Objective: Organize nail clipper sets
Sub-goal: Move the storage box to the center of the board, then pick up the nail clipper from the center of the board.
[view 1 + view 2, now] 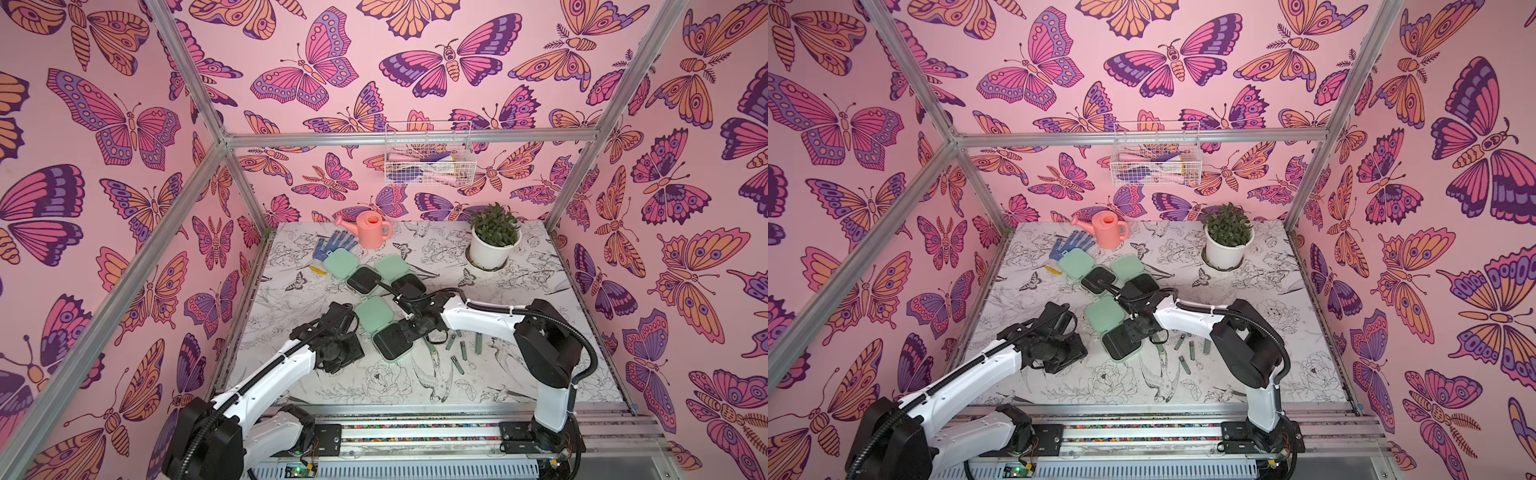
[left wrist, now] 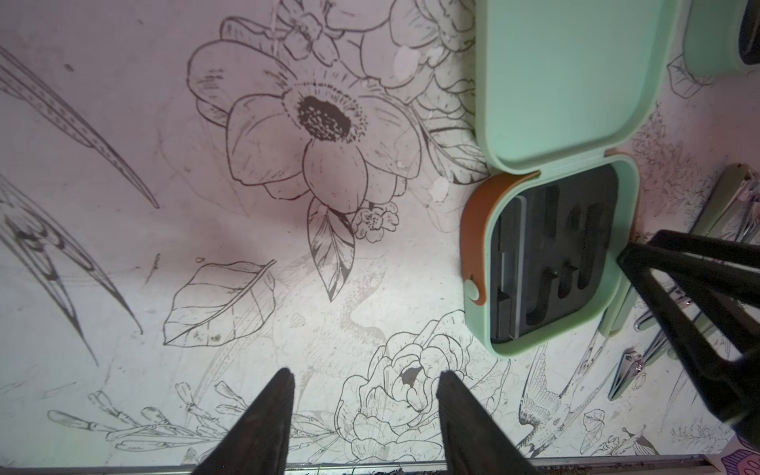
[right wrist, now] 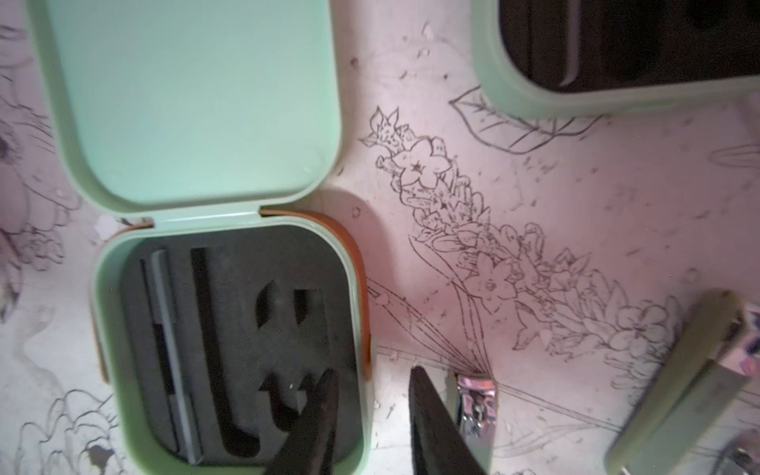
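Nearest case [image 1: 376, 316] partly hidden beneath right tool [image 3: 373, 372].

Staged robot test booth: butterfly-wallpaper walls [image 1: 316, 62], aluminium frame [image 1: 311, 140], rail-mounted arms [image 1: 266, 374].

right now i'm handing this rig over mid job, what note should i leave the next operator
Left claw: open, empty, over bare table beside the near case.
Right claw: open, empty, at that case's edge.
All three cases lie open: the far-left case, the far-right case, contents unclear.
Done: one grey file sits in the near case's tray; its other slots are empty.
Left: loose clippers lie on the table by the right arm; slot them in, then close the lids.
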`<state>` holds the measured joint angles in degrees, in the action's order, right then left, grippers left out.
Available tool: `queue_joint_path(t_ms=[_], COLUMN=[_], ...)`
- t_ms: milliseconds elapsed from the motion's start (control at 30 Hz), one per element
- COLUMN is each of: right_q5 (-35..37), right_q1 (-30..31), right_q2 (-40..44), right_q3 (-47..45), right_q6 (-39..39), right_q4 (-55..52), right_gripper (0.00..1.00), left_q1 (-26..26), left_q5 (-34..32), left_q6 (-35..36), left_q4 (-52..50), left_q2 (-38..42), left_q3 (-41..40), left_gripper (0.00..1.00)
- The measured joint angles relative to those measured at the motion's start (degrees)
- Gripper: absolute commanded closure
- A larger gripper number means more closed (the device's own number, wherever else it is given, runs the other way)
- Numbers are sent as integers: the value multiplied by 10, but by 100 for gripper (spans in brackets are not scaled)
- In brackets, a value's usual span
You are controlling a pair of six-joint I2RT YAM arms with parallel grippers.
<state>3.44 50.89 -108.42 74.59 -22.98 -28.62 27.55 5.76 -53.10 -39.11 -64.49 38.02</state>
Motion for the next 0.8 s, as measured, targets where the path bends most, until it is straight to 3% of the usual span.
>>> queue_joint_path(t_ms=[267,433,800], right_q5=[40,44,45], right_q1=[-3,-9,-9], right_q2=[110,143,109], right_q3=[-1,-46,-106], right_q6=[22,35,24], right_q4=[-59,-60,-28], right_gripper=[45,45,44], left_q1=[10,10,10], left_q5=[0,-3,-9], left_q6=[-5,-5,-6], left_q4=[17,20,35], left_q2=[-2,-2,-3], left_q3=[0,8,17], left_gripper=[30,29,33])
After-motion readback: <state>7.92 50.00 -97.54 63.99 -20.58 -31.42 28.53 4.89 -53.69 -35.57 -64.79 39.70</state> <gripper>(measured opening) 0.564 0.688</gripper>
